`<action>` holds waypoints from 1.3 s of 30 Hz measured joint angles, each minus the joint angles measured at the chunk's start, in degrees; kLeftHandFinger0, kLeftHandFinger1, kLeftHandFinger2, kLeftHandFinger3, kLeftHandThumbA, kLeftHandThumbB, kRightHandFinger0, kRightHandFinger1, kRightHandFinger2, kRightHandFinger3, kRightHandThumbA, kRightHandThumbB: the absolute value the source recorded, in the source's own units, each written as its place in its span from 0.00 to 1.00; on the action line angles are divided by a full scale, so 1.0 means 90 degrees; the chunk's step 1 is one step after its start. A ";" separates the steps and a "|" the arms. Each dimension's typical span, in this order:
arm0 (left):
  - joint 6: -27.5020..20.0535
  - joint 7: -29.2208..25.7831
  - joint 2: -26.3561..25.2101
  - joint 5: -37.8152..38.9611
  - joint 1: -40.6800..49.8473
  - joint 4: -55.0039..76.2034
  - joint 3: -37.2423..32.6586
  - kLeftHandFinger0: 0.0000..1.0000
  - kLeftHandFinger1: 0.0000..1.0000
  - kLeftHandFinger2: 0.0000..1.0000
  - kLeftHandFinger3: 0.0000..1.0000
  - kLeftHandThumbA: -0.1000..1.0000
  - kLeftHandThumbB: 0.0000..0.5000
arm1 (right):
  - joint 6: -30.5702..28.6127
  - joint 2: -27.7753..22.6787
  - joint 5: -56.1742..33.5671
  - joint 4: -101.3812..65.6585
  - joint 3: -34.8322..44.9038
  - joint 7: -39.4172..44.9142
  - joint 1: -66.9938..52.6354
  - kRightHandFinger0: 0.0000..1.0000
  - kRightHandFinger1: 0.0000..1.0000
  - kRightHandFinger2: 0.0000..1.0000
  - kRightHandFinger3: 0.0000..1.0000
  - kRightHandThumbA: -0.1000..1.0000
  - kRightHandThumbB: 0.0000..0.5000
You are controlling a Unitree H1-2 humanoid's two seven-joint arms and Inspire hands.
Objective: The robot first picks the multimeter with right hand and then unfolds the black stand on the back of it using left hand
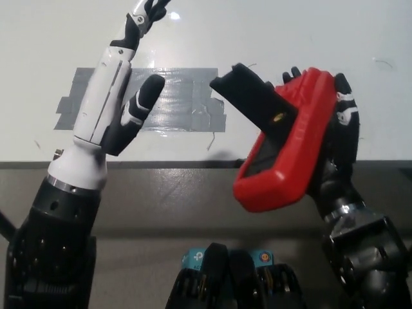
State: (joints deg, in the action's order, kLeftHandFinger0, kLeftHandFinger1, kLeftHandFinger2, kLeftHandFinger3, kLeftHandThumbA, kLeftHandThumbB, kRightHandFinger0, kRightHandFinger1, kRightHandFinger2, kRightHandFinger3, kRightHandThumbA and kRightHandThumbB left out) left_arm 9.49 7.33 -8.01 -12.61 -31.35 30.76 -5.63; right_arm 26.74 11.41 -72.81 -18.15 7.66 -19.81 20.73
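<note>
My black right hand is shut on the red multimeter and holds it up above the table's front edge, back side toward the camera. The black stand sticks out from its back, pointing up and left. My white left hand is raised at the left, open, its fingers stretched toward the top of the picture and its thumb pointing toward the stand. A gap separates the left hand from the multimeter.
Strips of grey tape lie on the white table behind the left hand. The table's front edge runs across the middle, with a grey floor below it.
</note>
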 measured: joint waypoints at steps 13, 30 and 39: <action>-0.0032 0.0049 0.0206 0.0028 0.0007 0.0357 -0.0262 1.00 1.00 1.00 1.00 1.00 0.61 | -0.0002 -0.0021 -0.0181 -0.0205 -0.0146 -0.0028 -0.0148 0.00 0.00 0.40 1.00 0.00 0.26; -0.0065 0.0284 0.0198 0.0018 0.0190 0.0316 -0.0404 1.00 1.00 1.00 1.00 1.00 0.65 | -0.0008 -0.0020 -0.0306 -0.0496 -0.0385 -0.0116 -0.0145 0.00 0.00 0.55 1.00 0.00 0.23; -0.0095 0.0408 0.0183 -0.0014 0.0274 0.0331 -0.0554 1.00 1.00 1.00 1.00 1.00 0.64 | -0.0015 -0.0020 -0.0333 -0.0648 -0.0386 -0.0117 -0.0145 0.00 0.00 0.60 1.00 0.00 0.23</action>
State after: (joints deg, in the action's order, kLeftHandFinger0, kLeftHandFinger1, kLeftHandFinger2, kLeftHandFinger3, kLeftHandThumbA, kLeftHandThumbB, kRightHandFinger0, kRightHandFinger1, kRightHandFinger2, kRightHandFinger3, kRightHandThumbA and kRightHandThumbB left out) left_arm 8.63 11.01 -6.36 -12.74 -28.88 33.73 -10.62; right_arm 26.61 11.24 -75.81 -23.98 4.18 -20.86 19.43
